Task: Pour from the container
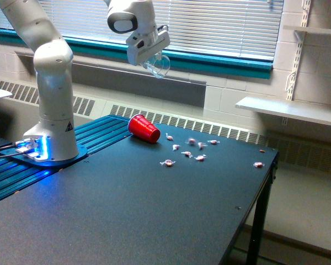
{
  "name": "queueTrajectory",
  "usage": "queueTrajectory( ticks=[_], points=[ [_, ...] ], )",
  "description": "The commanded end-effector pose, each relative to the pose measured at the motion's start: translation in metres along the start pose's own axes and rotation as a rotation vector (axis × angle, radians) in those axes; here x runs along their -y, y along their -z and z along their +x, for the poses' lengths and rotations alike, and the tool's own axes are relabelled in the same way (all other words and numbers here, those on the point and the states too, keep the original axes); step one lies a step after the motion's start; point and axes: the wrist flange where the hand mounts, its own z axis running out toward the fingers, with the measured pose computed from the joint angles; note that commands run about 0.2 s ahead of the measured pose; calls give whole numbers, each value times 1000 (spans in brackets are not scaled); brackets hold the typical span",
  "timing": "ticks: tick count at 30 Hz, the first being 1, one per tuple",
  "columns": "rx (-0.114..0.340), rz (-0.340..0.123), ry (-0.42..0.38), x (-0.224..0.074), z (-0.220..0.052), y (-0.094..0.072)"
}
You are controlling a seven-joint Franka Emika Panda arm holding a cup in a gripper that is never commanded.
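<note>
Clear plastic cup (157,65), tipped mouth-down and clamped in the closed gripper (150,54), hangs high above the toppled red plastic cup (144,128).

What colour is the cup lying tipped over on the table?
Red; the cup lies on its side on the dark table, clearest in the exterior view.

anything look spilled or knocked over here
Yes. The red cup lies on its side on the table, and candies are scattered across the tabletop beside it, not inside. The tilted clear cup looks empty.
</note>
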Motion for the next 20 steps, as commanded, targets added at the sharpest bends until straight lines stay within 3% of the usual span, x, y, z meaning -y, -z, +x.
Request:
queueTrajectory(
  ticks=[1,7,12,20],
  points=[
    [-13,-8,12,-12,-14,-8],
    [-7,13,31,-3,-24,-2],
    [-43,26,21,7,-18,-2],
    [-59,4,7,22,-8,-7]
  ],
)
